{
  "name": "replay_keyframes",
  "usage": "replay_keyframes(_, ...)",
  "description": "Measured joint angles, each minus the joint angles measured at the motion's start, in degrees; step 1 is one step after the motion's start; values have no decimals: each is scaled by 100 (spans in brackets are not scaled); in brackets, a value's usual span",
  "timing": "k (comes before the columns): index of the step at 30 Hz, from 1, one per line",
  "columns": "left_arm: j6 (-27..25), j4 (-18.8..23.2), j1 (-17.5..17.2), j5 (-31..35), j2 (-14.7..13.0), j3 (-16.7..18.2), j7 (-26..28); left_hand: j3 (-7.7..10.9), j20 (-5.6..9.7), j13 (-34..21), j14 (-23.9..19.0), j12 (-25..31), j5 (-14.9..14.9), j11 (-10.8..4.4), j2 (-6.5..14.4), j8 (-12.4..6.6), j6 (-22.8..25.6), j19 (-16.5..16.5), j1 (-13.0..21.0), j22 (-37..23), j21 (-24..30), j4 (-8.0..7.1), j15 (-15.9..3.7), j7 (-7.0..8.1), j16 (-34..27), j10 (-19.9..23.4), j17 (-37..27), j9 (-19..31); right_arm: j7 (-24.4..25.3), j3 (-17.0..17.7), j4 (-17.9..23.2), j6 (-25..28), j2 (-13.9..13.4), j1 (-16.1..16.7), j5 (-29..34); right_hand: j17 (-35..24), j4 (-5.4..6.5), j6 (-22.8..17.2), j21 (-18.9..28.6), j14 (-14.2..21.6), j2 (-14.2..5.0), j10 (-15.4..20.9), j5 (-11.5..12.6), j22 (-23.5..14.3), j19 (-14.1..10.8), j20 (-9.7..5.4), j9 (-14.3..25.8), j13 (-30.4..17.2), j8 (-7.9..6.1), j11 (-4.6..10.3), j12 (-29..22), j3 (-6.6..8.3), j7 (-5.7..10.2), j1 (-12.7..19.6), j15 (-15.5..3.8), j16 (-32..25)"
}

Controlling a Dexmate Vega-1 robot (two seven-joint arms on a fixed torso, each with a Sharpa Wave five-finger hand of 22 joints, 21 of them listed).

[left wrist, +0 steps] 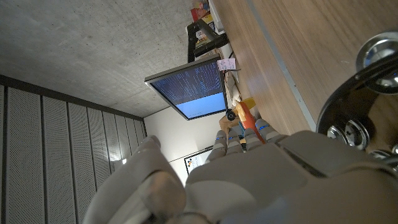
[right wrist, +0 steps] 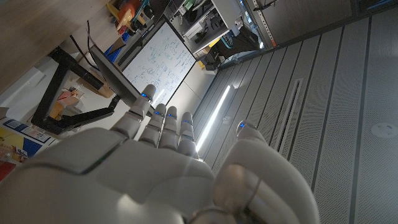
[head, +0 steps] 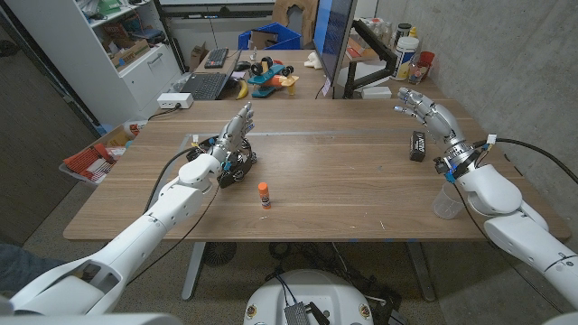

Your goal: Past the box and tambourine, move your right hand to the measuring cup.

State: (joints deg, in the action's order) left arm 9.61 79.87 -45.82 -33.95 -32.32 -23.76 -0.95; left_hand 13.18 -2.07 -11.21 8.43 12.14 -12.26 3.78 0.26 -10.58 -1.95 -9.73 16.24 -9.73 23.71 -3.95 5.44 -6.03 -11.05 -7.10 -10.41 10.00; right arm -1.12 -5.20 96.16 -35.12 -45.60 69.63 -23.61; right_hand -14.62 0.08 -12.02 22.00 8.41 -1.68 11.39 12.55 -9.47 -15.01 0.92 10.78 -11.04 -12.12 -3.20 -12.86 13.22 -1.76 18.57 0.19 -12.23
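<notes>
A clear plastic measuring cup (head: pixel 445 201) stands near the table's front right edge, close beside my right forearm. A small black box (head: pixel 418 144) lies farther back on the right. My right hand (head: pixel 421 105) is raised beyond the box near the far right corner, fingers straight and apart, holding nothing; its palm (right wrist: pixel 155 174) faces the wrist camera. A black tambourine (head: pixel 237 166) with metal jingles (left wrist: pixel 367 93) lies at the left middle. My left hand (head: pixel 237 128) hovers just behind it, fingers extended and empty, seen from the palm side in the left wrist view.
A glue stick (head: pixel 264 193) with an orange cap stands near the table's middle. Behind the far edge are a monitor (head: pixel 332 41) on an arm, a laptop (head: pixel 206 86), toys (head: pixel 266 77) and bottles (head: pixel 406 50). A red basket (head: pixel 90 161) sits left of the table.
</notes>
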Motion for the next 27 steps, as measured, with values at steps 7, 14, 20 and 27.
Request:
replay_keyframes(7,-8,5,14,14,-2,1,11,0,0,0,4,0,0,-21,53,0,21,0,9,0,-23,0,-46,21,0,21,0,0,85,173,102,0,-26,191,70,26,-24,-49,-40,0,0,27,0,0,-32,-32,0,0,-18,-51,0,24,-49,0,0,0)
replay_keyframes(14,-8,-23,54,23,15,0,-6,17,1,0,4,0,0,-21,52,0,21,-1,8,0,-23,17,-46,21,0,21,0,0,199,386,230,7,-33,419,174,53,-24,-99,-61,31,0,68,43,0,-32,-30,0,0,-18,-92,0,24,-60,0,-31,0)
replay_keyframes(20,20,-81,95,25,43,-16,-44,17,1,0,24,0,0,-20,52,0,21,-1,8,0,-66,16,-66,21,0,21,0,0,272,534,317,29,-13,570,273,58,-24,-119,-84,31,0,99,43,0,-93,-31,0,0,-17,-122,0,24,-81,0,-31,0)
replay_keyframes(27,61,-139,127,29,69,-31,-73,-1,1,0,24,0,0,-20,52,0,21,-1,8,0,-105,35,-66,21,0,21,0,0,320,689,378,35,51,730,372,79,-23,-151,-106,31,0,99,43,0,-93,-31,0,0,-17,-122,0,24,-49,1,-31,0)
